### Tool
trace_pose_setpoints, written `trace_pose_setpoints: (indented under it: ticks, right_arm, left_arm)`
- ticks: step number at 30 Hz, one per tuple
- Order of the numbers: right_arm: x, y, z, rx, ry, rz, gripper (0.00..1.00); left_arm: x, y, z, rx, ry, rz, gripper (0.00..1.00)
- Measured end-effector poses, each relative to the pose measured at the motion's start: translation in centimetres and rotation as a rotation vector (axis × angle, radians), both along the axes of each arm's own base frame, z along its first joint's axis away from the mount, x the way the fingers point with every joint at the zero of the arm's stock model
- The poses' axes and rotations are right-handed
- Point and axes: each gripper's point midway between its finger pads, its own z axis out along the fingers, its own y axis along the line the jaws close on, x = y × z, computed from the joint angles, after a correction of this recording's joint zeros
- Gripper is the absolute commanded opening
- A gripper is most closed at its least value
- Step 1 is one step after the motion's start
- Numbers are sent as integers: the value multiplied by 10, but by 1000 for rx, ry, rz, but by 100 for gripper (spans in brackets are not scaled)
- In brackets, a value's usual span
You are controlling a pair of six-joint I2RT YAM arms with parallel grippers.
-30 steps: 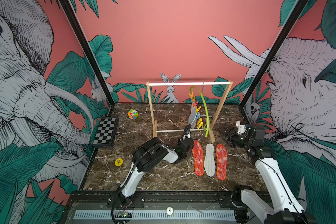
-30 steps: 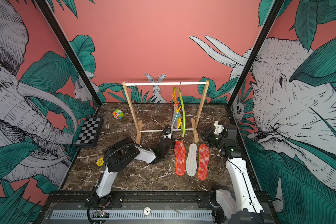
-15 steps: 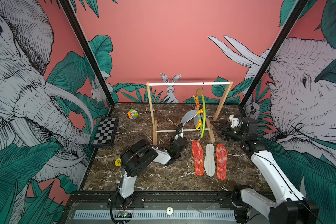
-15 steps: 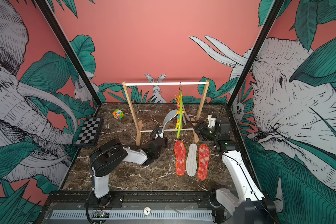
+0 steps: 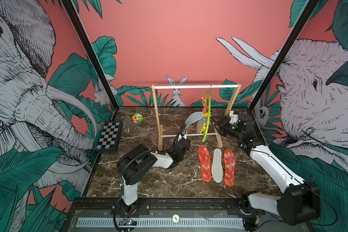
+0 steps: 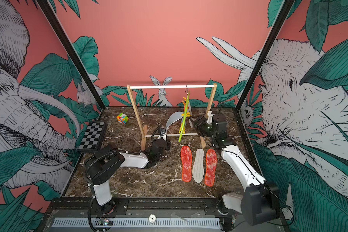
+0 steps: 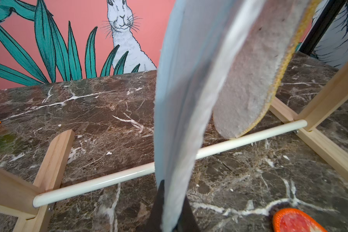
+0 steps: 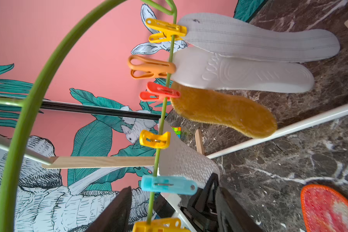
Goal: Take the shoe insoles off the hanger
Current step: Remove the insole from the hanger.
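As the blue-grey insole ran lengthwise from the left fingers gripping it up to the hanger, we noted the right fingers open but still short of it.

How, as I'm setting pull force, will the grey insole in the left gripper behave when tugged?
Likely floppy: the grey insole arcs between the left gripper and its yellow clip. Probably light: it looks thin edge-on in the left wrist view. The hanger hangs by one hook, so it may swing before releasing.
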Motion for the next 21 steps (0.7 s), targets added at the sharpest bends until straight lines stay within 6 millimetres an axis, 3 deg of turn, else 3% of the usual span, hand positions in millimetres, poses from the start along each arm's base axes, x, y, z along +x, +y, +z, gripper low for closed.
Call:
trace_pose_setpoints:
  ticks: [11,21]
  right_arm:
    - [36,5,0,71,2,-75,60]
    - [41,12,16,88,-35,-83,63]
  left_arm:
    - [-1,0,-4,11,15,-10,2]
    - [0,2,-4,14,18,-6,2]
